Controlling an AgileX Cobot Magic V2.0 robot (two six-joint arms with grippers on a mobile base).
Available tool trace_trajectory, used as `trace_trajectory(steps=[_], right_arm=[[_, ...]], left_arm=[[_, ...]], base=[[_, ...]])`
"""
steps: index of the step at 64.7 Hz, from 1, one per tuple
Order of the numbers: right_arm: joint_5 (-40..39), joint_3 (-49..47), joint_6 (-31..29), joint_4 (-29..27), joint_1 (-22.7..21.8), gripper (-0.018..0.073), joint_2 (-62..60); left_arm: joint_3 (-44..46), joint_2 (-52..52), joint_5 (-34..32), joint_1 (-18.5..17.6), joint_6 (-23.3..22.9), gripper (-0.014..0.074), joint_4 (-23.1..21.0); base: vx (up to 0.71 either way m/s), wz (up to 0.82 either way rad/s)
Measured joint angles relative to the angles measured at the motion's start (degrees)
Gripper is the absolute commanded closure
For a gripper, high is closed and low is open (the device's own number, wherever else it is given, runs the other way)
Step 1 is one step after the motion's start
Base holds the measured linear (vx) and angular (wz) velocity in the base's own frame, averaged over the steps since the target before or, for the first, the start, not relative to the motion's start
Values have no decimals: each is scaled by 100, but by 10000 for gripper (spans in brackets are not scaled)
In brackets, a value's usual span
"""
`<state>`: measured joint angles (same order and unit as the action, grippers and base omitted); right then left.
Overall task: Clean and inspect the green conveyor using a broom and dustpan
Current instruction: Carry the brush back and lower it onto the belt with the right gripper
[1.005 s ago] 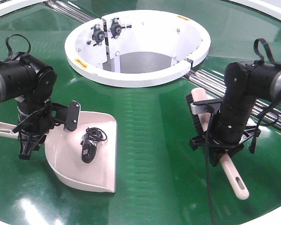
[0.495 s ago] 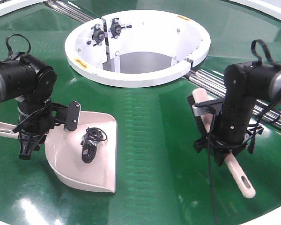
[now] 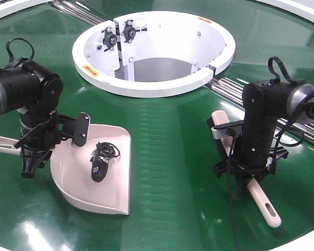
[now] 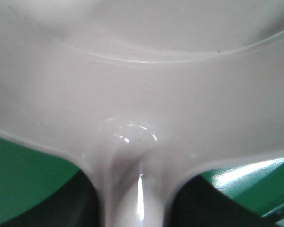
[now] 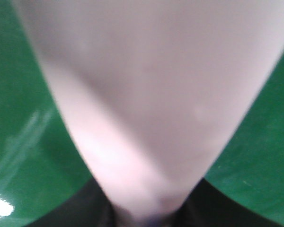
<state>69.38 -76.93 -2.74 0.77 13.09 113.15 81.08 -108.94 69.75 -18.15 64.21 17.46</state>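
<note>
Left gripper (image 3: 30, 159) clasping dustpan (image 3: 112, 193) handle, right gripper (image 3: 249, 177) clamped around broom (image 3: 266, 203), dustpan resting on green conveyor (image 3: 167, 157)

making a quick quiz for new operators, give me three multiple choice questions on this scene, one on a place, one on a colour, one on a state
1. Where does the small black item lie?
A. in the dustpan
B. inside the white ring
C. on the bare belt

2. What colour is the conveyor belt?
A. grey
B. blue
C. green

3. What is the right gripper doing?
A. hanging open
B. shut on the broom
C. shut on the dustpan

Answers:
1 A: the front view shows the black item resting on the pan's floor.
2 C: the glossy belt is dark green all round.
3 B: the broom's handle runs between its closed fingers, seen in the front and right wrist views.
</note>
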Motion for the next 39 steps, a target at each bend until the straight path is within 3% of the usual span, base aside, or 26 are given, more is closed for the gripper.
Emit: trace_trajectory(steps=[18,39], right_arm=[[0,0,0,-77,0,253,0],[0,0,0,-77,0,246,0]], left_arm=[[0,0,-38,0,0,603,-36],[0,0,-62,0,5,601,-5]], base=[[0,0],[0,0]])
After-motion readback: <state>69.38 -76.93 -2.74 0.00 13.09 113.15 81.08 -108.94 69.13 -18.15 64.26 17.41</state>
